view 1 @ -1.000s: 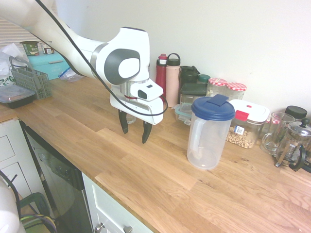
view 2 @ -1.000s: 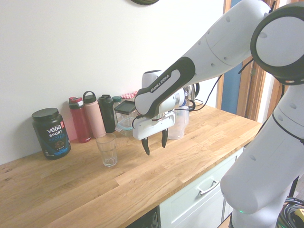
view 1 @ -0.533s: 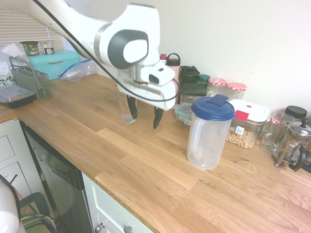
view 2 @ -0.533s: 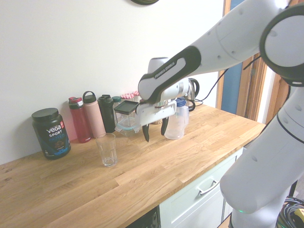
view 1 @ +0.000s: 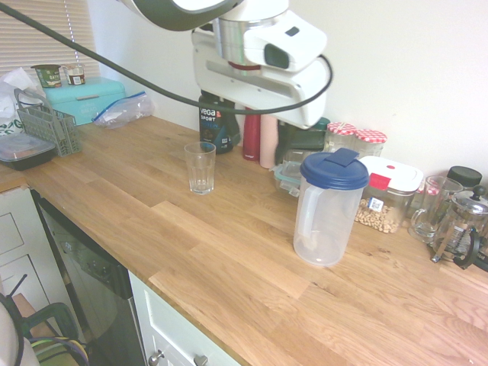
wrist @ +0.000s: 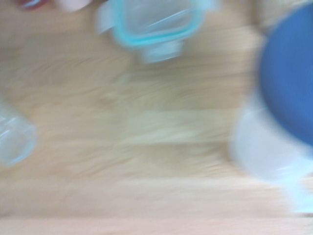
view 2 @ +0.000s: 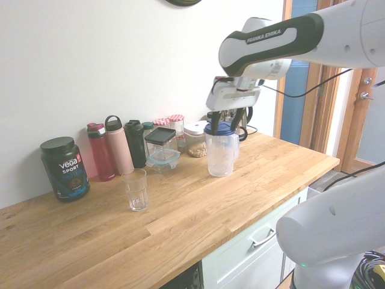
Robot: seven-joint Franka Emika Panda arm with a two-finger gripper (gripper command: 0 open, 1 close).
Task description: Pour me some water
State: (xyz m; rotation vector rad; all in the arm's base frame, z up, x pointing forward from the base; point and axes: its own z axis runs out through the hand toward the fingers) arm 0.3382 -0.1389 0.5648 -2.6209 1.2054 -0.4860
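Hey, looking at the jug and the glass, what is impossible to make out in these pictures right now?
- Water level in the jug: clear walls in both exterior views show no readable line.
- Tool: the arm's own housing hides it in the first exterior view.
- Glass contents: too small in both exterior views.
- Wrist view: motion blur leaves only rough shapes and colours.
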